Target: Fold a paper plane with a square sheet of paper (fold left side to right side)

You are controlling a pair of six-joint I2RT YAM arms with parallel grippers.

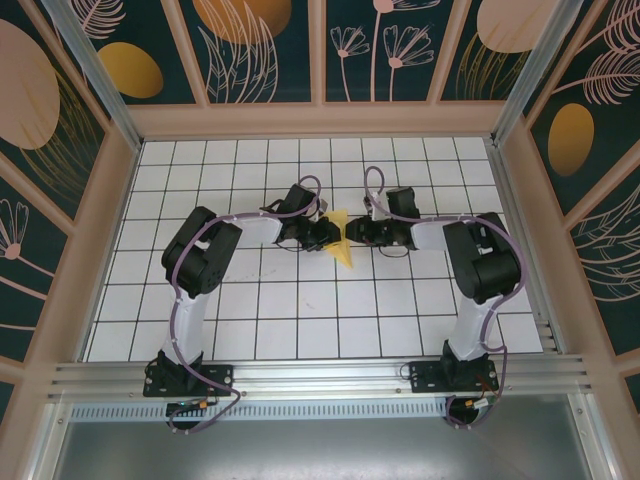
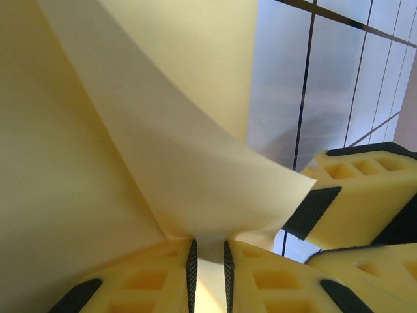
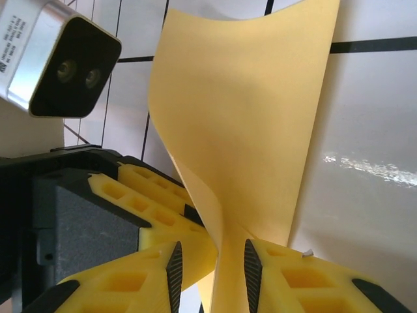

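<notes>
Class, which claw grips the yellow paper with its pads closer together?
The left claw: its pads nearly meet on the paper; the right claw leaves a wider gap.

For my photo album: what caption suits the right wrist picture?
The right gripper is closing on a curled yellow sheet of paper above the white gridded table.

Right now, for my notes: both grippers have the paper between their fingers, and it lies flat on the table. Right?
Not flat: the right wrist view shows the paper curled, raised off the table. Left gripper and right gripper do have it between their fingers.
</notes>
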